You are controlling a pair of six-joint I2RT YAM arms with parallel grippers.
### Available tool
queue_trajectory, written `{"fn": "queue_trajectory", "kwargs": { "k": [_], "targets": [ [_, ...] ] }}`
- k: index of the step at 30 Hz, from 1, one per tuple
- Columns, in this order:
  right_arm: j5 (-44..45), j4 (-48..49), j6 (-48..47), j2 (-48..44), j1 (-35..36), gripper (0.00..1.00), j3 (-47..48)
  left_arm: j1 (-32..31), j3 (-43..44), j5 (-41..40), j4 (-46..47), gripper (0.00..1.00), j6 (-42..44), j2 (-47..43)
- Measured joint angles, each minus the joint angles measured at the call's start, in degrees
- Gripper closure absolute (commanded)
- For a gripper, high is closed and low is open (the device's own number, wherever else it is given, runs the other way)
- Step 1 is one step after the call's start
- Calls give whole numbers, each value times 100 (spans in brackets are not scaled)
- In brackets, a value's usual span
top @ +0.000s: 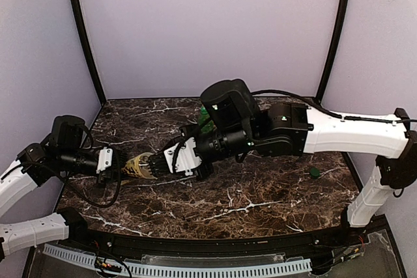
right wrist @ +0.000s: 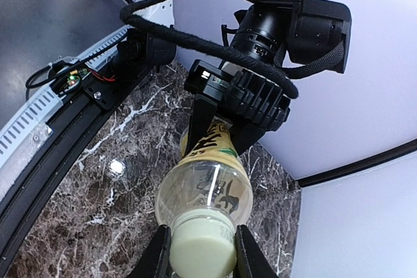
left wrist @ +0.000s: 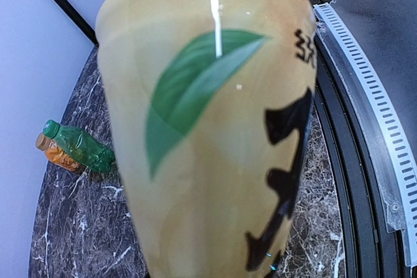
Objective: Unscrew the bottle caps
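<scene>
Yellow bottle (top: 138, 166) over marble table (top: 260, 203)

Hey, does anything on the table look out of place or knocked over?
Yes. The green bottle and orange bottle stand upright together by the wall, but what looks like a loose green cap sits alone on the table.

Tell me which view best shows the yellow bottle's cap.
Right wrist: the cap sits plainly between the right fingers. Top external hides it behind the right gripper; left wrist shows just label on the yellow bottle.
</scene>
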Motion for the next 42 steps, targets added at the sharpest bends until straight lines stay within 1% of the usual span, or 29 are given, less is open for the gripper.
{"fn": "queue_trajectory", "kwargs": {
  "k": [7,13,18,21,23,27,28,29,30,31,33,36,39,42],
  "targets": [
    [229,79,-984,-70,70,100,-188,0,0,-57,-22,92,192,59],
    [273,61,-1305,-70,70,100,-188,0,0,-74,-15,92,251,61],
    [330,61,-1388,-70,92,65,-188,0,0,-72,-15,93,254,57],
    [413,111,-1429,-83,92,48,-203,0,0,-15,-76,94,249,31],
    [511,129,-1368,-146,55,43,-254,0,0,31,-151,94,245,-11],
    [636,251,-1290,-343,-4,27,-354,0,0,46,-286,95,234,-48],
    [645,293,-1246,-411,-9,22,-387,0,0,42,-291,95,212,-55],
    [643,356,-1193,-487,-11,13,-444,0,0,28,-284,95,179,-57],
    [638,413,-1117,-566,-9,3,-501,0,0,13,-273,95,127,-57],
    [629,470,-1014,-651,-9,2,-557,0,0,-13,-240,95,66,-59],
    [590,584,-702,-789,-9,1,-629,0,0,-120,-85,95,-122,-81],
    [422,717,50,-883,-66,1,-632,0,-42,-420,400,96,-444,-136],
    [162,883,1235,-903,-225,3,-627,0,-140,-898,979,96,-686,-190],
    [146,1001,2905,-680,-522,11,-343,0,-260,-1523,1600,95,-817,-190]
  ]
}}
